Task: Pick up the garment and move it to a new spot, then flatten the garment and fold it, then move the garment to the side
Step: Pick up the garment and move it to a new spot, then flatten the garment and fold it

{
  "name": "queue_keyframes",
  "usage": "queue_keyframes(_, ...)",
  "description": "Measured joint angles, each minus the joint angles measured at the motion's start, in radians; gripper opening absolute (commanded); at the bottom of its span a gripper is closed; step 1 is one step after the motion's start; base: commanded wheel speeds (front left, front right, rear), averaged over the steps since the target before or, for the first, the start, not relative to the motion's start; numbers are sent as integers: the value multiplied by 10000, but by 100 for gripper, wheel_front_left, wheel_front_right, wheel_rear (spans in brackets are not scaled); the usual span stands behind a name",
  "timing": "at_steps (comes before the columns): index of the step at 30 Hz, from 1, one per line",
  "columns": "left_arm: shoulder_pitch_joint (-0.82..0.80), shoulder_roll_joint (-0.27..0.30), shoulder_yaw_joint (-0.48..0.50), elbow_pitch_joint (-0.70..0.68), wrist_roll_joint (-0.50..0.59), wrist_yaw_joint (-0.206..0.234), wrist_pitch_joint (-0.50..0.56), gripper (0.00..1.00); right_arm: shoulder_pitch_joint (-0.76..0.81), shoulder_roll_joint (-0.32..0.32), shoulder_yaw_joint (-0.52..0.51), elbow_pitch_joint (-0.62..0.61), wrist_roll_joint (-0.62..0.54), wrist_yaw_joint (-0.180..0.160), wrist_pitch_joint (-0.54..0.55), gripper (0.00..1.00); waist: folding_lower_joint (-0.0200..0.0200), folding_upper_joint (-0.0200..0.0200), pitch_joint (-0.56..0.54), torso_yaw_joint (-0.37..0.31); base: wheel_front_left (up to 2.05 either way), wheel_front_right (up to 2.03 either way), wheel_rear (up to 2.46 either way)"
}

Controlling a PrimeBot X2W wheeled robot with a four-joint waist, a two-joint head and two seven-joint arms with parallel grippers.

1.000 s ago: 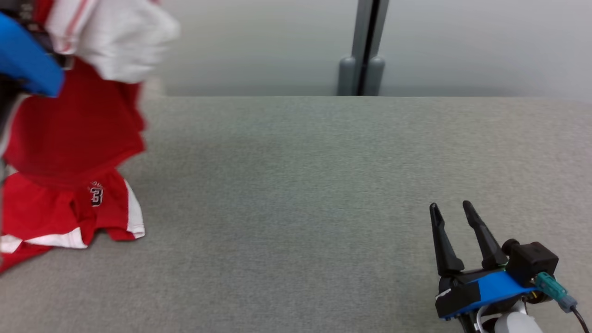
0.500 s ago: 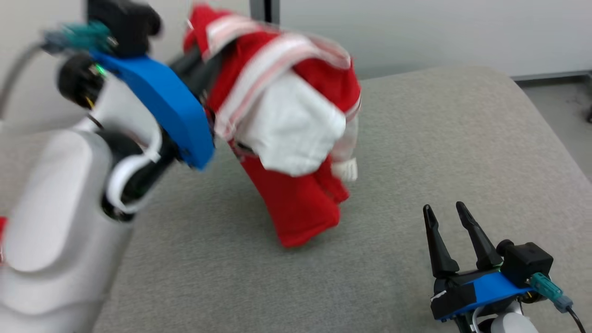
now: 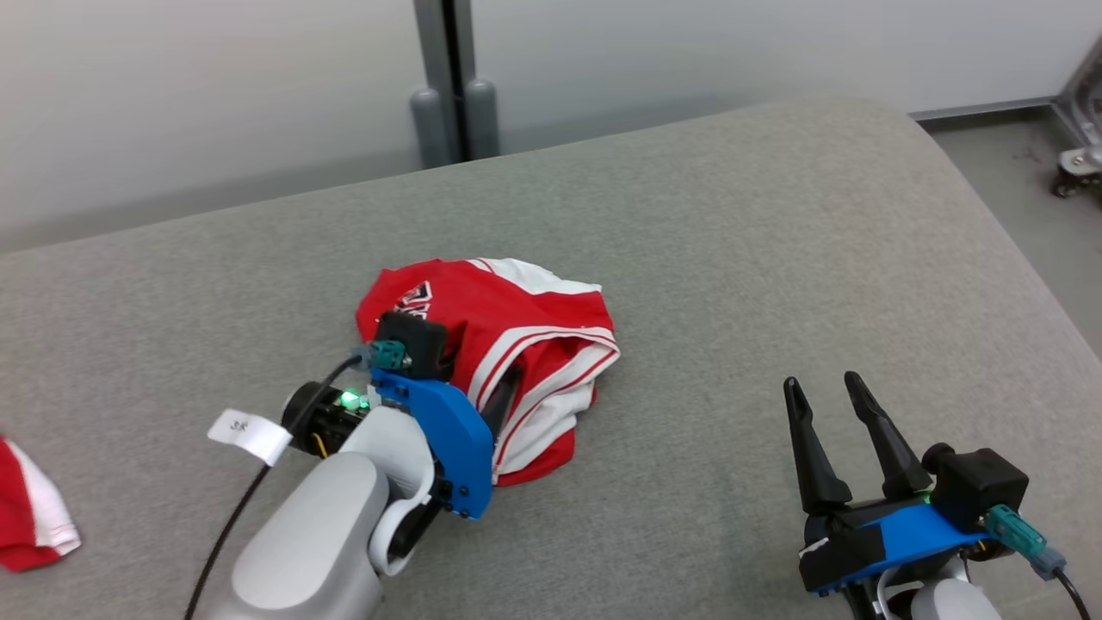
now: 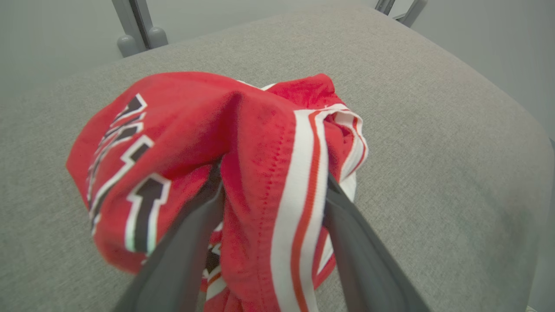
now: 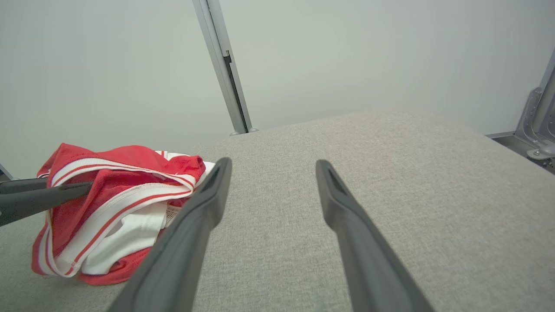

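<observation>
Red and white fabric is sitting in a crumpled heap near the middle of the grey padded surface (image 3: 775, 241). That is the garment (image 3: 516, 327), bunched up, its striped trim curling along the edges and dark block lettering showing on its left side. The left gripper (image 4: 273, 182) is reaching into the pile from the robot's side. Its two dark fingers are standing apart, with a thick fold of striped cloth lying between them and spilling over both. The heap itself is resting on the padding, with the blue wrist plate just beside it. Over at the lower right, the right gripper (image 3: 822, 383) is hovering low above bare padding, well apart from the garment. Its fingers are spread wide with nothing between them, the tips pointing away from the robot. From that wrist's camera, the garment is lying off to the left. A second scrap of red and white cloth (image 3: 26, 517) is peeking in at the far left edge, and a grey post (image 3: 448, 77) is standing beyond the far rim.
</observation>
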Motion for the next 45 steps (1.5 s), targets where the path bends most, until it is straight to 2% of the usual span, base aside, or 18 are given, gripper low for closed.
queue_keyframes(4, 215, -443, 140, 251, -125, 115, -988, 100, 65, 4, -190, -6, -134, 0, 46, 100, 0, 0, -196, 461, 0, 0, 0)
queue_keyframes(8, 629, -552, 493, -171, -307, 267, -1992, 100, 186, 4, -332, -123, -217, 0, 161, 100, 0, 0, -429, 989, 0, 0, 0)
queue_keyframes(12, 1433, -318, 1057, -989, -568, 493, -2972, 100, 266, 6, -382, -221, -219, 0, 261, 100, -1, 0, -618, 1435, 0, 0, 0)
queue_keyframes(16, 2325, 23, 1735, -1697, -756, 897, -4050, 100, 445, 6, -422, -290, -219, 0, 349, 100, -1, 0, -775, 1768, 0, 0, 0)
queue_keyframes(18, 2701, 349, 1875, -1896, -483, 1118, -4529, 100, 468, 8, -428, -316, -219, 0, 424, 100, -1, 0, -835, 1861, 0, 0, 0)
queue_keyframes(21, 3335, 418, 2414, -2197, -541, 1440, -5172, 100, 562, 8, -466, -387, -255, 0, 491, 100, -1, 0, -911, 1951, 0, 0, 0)
queue_keyframes(27, 4591, 560, 3404, -2813, 90, 1942, -5471, 100, 712, 6, -537, -416, -326, 0, 702, 100, -1, 0, -1081, 2064, 0, 0, 0)
queue_keyframes(29, 4965, 573, 3661, -3168, 493, 1985, -5482, 100, 822, 8, -571, -412, -360, 0, 744, 100, -2, 0, -1109, 2065, 0, 0, 0)
queue_keyframes(37, 5966, 550, 4270, -3622, 1181, 1918, -5482, 100, 1023, 6, -665, -224, -309, 0, 926, 100, -2, 0, -1134, 2042, 0, 0, 0)
queue_keyframes(45, 6022, 487, 4232, -3551, 1193, 1789, -5473, 100, 1024, 6, -640, -153, -265, 0, 930, 100, -1, 0, -1068, 2008, 0, 0, 0)
